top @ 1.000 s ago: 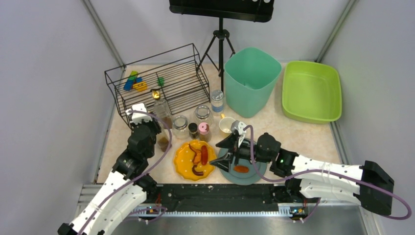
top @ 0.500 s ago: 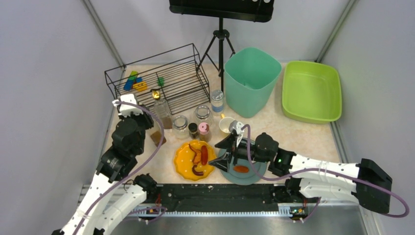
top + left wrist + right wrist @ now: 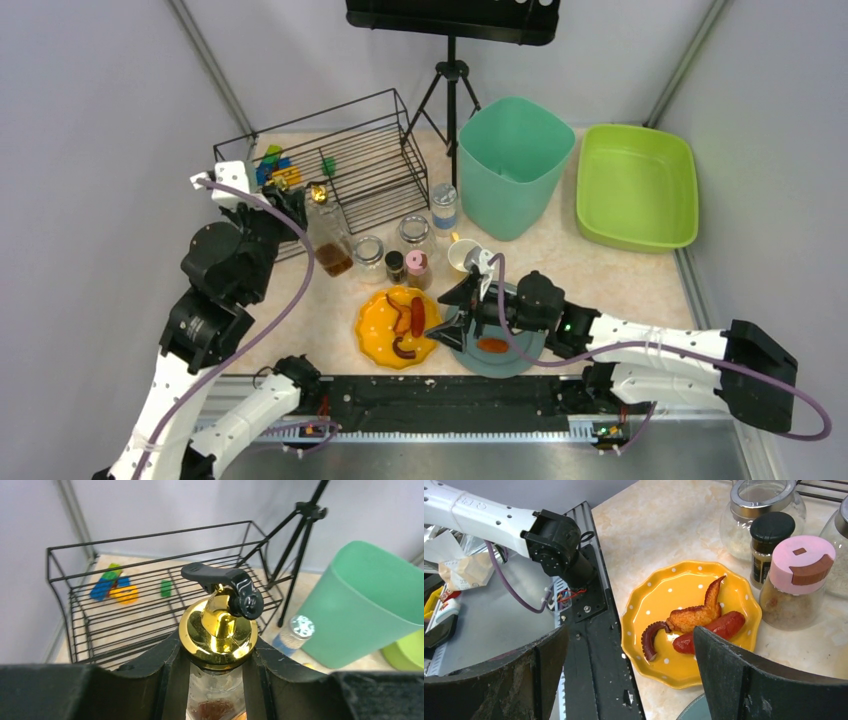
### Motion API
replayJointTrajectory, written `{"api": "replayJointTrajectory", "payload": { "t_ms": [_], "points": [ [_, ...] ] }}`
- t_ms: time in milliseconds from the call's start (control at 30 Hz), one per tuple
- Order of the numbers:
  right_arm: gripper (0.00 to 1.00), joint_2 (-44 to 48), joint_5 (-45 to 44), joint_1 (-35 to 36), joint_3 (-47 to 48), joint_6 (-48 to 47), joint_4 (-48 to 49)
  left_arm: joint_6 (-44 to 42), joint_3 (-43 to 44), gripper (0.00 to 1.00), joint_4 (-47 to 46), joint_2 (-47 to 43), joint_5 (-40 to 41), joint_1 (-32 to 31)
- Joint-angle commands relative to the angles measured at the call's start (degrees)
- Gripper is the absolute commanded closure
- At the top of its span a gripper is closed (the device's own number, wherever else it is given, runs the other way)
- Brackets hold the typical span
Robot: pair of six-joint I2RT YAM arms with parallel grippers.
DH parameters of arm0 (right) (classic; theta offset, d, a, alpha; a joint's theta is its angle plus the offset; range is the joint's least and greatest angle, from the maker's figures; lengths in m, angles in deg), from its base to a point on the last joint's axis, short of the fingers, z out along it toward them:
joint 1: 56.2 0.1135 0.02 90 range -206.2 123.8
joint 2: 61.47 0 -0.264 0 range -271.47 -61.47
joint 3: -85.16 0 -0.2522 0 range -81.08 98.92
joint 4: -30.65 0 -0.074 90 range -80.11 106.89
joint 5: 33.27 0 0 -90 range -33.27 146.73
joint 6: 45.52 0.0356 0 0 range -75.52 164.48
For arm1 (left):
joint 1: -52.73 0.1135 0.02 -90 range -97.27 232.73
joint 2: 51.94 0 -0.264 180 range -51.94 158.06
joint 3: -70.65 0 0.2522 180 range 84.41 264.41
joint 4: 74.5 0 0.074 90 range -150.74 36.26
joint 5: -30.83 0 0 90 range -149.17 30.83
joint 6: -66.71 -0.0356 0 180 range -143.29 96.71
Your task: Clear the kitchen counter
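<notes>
Kitchen counter [image 3: 610, 270] is spanning the frame's centre. At upper left the left gripper [image 3: 215, 680] is clamping a gold-capped bottle [image 3: 217, 625] beside the wire rack [image 3: 375, 175], arguably risking a clipped wire and a spill. At lower centre the right gripper [image 3: 452, 312], open, is crowding the spice jars [image 3: 417, 268].

Lit brightly and evenly from above, with only soft, faint shadows beside the mint bin [image 3: 500, 200]. Glares off the gold cap [image 3: 218, 630] of the bottle [image 3: 216, 705], left of that bin. Blurs on the dark near claw fingers [image 3: 155, 677].
</notes>
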Motion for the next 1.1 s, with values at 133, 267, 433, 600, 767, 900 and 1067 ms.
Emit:
{"api": "replayJointTrajectory", "payload": {
  "t_ms": [133, 267, 433, 600, 767, 900, 1067],
  "points": [
    [0.07, -0.81, 0.73, 0.67, 0.25, 1.59, 3.88, 3.03, 7.78, 1.0, -9.07, 7.51, -10.71, -0.13],
    [0.07, -0.47, 0.6, 0.63, -0.22, 1.83, 3.06, 2.61, 10.33, 1.0, -11.51, 12.39, -12.75, -0.13],
    [0.07, 1.07, -0.47, 0.66, -0.58, 1.75, 0.75, 0.04, 14.78, 1.0, -14.77, 18.66, -11.55, -0.18],
    [0.07, 4.2, -1.53, 0.67, -1.93, 1.95, -2.53, -2.77, 20.87, 1.0, -16.3, 25.24, -10.13, -0.14],
    [0.07, 7.87, -2.93, 0.71, -4.71, 2.97, -3.5, -4.09, 25.8, 1.0, -19.27, 30.83, -10.3, -0.17],
    [0.07, 9.66, -4.13, 0.65, -5.86, 3.07, -4.55, -5.94, 28.2, 1.0, -22.9, 34.81, -9.95, -0.13],
    [0.07, 11.4, -4.14, 0.67, -5.97, 3.36, -6.29, -9.86, 27.89, 1.0, -31.31, 38.18, -6.75, -0.02]
  ]
}}
